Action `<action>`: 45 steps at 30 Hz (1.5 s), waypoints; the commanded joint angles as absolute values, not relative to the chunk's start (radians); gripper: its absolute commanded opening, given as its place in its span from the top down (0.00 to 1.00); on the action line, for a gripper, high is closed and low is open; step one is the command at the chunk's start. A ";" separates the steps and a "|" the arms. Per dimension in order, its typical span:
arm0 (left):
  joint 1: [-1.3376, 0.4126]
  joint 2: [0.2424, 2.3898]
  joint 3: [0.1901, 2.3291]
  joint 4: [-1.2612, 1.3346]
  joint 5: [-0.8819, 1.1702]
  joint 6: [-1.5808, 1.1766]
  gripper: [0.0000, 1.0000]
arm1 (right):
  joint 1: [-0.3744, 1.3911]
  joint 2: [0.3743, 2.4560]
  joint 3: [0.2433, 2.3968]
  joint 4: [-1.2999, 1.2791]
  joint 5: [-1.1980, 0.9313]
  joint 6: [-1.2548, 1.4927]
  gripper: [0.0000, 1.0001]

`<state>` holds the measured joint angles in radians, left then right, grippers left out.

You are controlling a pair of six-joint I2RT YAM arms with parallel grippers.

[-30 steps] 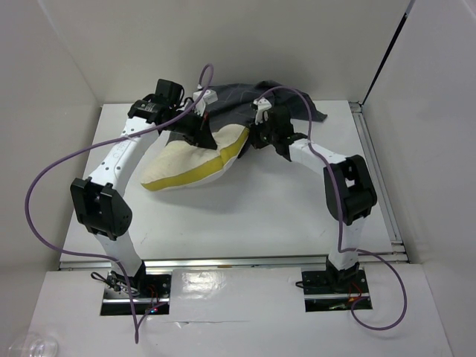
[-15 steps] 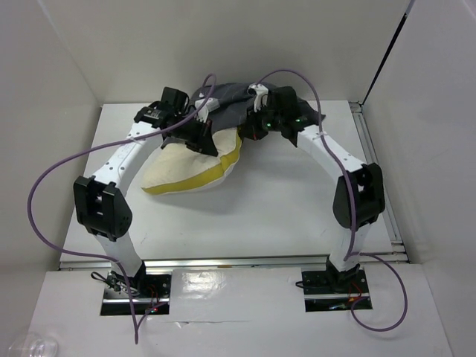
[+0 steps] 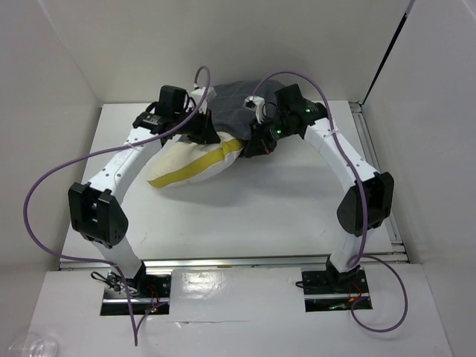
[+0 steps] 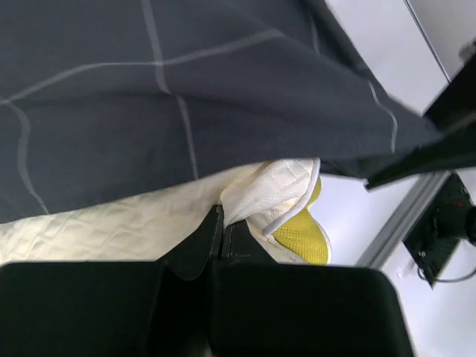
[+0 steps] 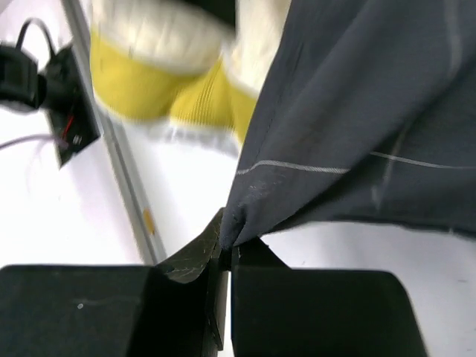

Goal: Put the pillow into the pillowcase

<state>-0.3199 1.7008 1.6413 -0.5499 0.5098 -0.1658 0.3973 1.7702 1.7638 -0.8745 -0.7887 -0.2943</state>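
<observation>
The pillow (image 3: 187, 165) hung from the left claw over the white table (image 3: 260, 216), in the far half, between the two arms. Its near end, with the yellow piping band, was free. Its far end went under the edge of the pillowcase (image 3: 234, 100). The pillowcase was bunched at the back of the table, against the rear wall, and its front edge covered the far corner of the pillow.

The left claw (image 4: 222, 234) was closed. In the left wrist view its two fingers met on a fold of the cream quilted cloth at the corner of the pillow, beside a yellow corner. The dark cloth with the thin light grid hung just above this fold and filled the upper part of that view.

The right claw (image 5: 225, 249) was also closed. In the right wrist view it pinched a small point of the grey pillowcase edge, and the cloth spread up and to the right from this pinch. Behind the edge, the cream and yellow of the pillow showed, somewhat blurred.
</observation>
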 commanded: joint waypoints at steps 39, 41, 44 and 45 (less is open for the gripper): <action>-0.407 1.520 1.155 -0.405 0.278 0.001 1.00 | 0.322 1.888 2.065 -0.706 -0.640 -0.032 0.36; -0.407 1.468 1.109 -0.443 0.302 0.049 1.00 | 0.322 1.977 2.150 -0.715 -0.663 -0.021 0.36; -0.407 1.393 1.071 -0.518 0.378 0.158 1.00 | 0.322 2.093 2.254 -0.726 -0.695 0.018 0.36; -0.407 1.375 1.059 -0.538 0.379 0.193 1.00 | 0.322 2.118 2.275 -0.726 -0.710 0.035 0.36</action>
<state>-0.4110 1.4498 1.0790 -0.4549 0.3126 0.0620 0.3130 2.0293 2.1975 -0.7780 -0.6952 -0.0235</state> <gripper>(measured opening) 0.036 0.634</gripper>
